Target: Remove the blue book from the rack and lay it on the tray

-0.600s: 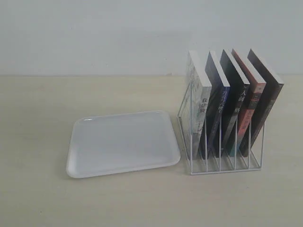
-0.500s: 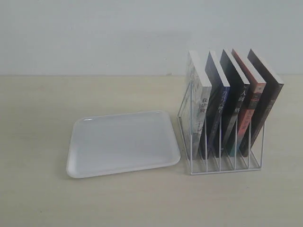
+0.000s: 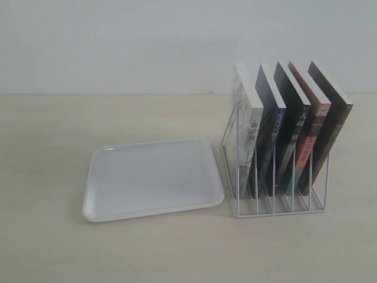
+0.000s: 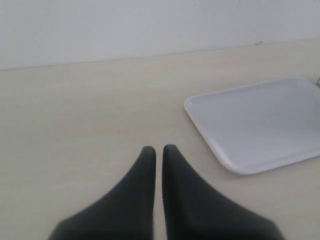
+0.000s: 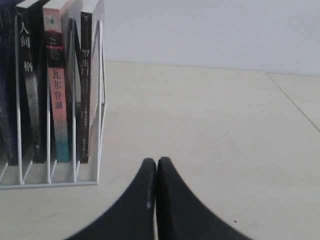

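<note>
The blue book [image 3: 271, 138] stands upright in the second slot from the left of the white wire rack [image 3: 280, 211], its blue spine facing the camera. The white tray [image 3: 152, 178] lies flat on the table just left of the rack, with nothing on it. Neither gripper shows in the exterior view. In the left wrist view my left gripper [image 4: 159, 148] is shut on nothing, over bare table short of the tray [image 4: 260, 120]. In the right wrist view my right gripper [image 5: 156, 161] is shut on nothing, beside the rack [image 5: 50, 183]; the blue book [image 5: 5, 100] barely shows at the frame edge.
Four other books fill the rack: a pale one [image 3: 248, 130], a black-spined one [image 3: 296, 138], a red-spined one [image 3: 313, 135] and a dark brown one [image 3: 336, 127]. A pale wall [image 3: 177, 41] runs behind the table. A table seam or edge [image 5: 295, 100] lies beyond the right gripper.
</note>
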Tool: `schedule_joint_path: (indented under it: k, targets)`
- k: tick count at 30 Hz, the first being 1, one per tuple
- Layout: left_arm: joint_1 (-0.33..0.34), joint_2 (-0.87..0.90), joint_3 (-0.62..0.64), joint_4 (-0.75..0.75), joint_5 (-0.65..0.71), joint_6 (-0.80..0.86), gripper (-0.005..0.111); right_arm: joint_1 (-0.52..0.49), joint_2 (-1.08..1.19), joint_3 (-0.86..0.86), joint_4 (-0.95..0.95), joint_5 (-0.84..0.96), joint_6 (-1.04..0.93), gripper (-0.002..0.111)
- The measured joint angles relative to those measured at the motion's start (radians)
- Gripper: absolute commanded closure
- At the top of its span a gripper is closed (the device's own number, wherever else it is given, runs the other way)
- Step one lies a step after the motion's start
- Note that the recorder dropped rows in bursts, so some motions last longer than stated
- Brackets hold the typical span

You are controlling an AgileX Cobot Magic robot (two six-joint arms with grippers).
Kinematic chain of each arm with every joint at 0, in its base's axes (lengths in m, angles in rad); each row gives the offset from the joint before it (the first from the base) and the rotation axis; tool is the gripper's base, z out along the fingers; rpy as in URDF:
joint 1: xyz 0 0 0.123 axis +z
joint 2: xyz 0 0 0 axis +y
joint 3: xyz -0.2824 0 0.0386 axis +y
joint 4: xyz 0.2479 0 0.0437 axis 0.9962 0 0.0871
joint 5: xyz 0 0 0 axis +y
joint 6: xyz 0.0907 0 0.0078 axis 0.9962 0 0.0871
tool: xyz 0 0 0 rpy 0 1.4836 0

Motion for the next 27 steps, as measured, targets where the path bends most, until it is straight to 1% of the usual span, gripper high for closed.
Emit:
schedule_joint_path:
  k: [10, 12, 16, 21, 23, 27]
  targets:
    - [0.0, 0.0, 0.0, 0.0, 0.0, 0.0, 0.102, 0.0, 0.0, 0.002, -0.004, -0.13, 0.0, 0.108]
    - [0.0, 0.0, 0.0, 0.0, 0.0, 0.0, 0.102, 0.0, 0.0, 0.002, -0.004, -0.191, 0.0, 0.108]
    - [0.0, 0.0, 0.0, 0.0, 0.0, 0.0, 0.102, 0.0, 0.0, 0.002, -0.004, -0.393, 0.0, 0.108]
    - [0.0, 0.0, 0.0, 0.0, 0.0, 0.0, 0.102, 0.0, 0.0, 0.002, -0.006, -0.591, 0.013, 0.108]
    - [0.0, 0.0, 0.0, 0.0, 0.0, 0.0, 0.102, 0.0, 0.0, 0.0, -0.006, -0.609, 0.016, 0.108]
    - [0.0, 0.0, 0.0, 0.0, 0.0, 0.0, 0.102, 0.0, 0.007, -0.087, -0.006, -0.484, 0.021, 0.108]
